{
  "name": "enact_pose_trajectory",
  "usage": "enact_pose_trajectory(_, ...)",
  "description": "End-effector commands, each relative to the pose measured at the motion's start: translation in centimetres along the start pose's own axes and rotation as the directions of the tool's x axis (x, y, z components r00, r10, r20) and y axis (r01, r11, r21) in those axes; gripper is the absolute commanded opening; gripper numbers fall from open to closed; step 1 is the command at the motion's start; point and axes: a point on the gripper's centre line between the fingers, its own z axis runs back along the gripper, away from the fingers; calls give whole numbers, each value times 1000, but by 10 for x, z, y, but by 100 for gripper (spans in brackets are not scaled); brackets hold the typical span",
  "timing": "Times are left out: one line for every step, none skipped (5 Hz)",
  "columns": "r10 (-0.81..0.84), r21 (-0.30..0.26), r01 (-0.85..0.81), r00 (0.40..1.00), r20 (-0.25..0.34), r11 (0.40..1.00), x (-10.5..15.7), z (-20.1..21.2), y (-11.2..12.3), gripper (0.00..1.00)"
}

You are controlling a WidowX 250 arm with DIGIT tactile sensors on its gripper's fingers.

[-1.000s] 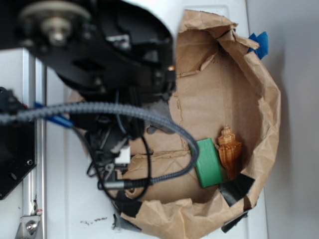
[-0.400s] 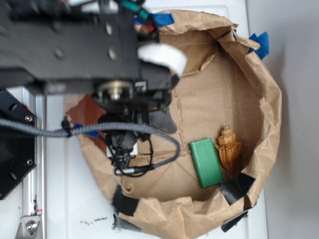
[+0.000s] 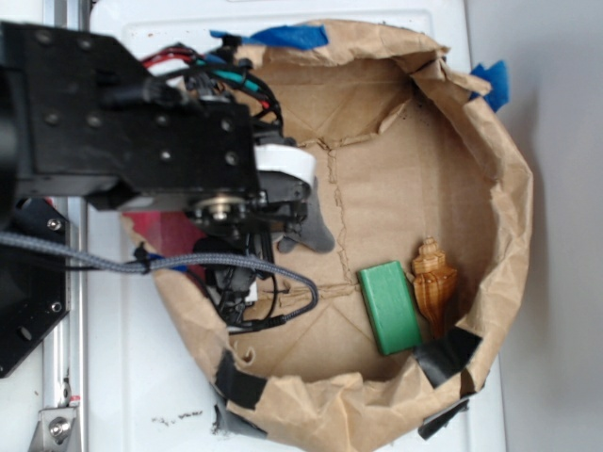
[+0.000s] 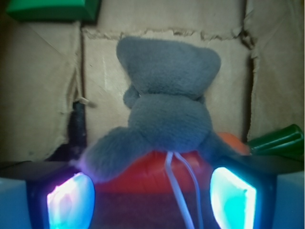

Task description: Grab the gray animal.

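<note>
The gray animal (image 4: 167,114) is a soft plush toy with floppy ears, lying on brown paper and partly on a red thing (image 4: 162,176). Its white string loop (image 4: 178,191) trails toward the camera between the fingers. My gripper (image 4: 152,200) is open, and its two glowing pads (image 4: 71,200) stand on either side just short of the toy's near end. In the exterior view only a gray bit of the gray animal (image 3: 311,231) shows beside the black arm; the gripper itself is hidden under the arm.
A crumpled brown paper wall (image 3: 509,217) rings the work area. Inside it at the right lie a green block (image 3: 388,306) and a tan shell (image 3: 433,282). A green carrot top (image 4: 276,138) pokes in beside the toy. Cables (image 3: 245,282) hang under the arm.
The arm has come down and cleared the middle of the paper. The green block and shell have not moved.
</note>
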Motion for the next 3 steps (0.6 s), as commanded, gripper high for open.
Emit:
enact_pose_trajectory(18, -22, -18, 1000, 3, 1000, 19, -8, 12, 100)
enact_pose_trajectory(28, -22, -28, 1000, -2, 999, 25, -9, 13, 100)
enact_pose_trajectory(44, -21, -43, 999, 30, 999, 37, -2, 25, 100)
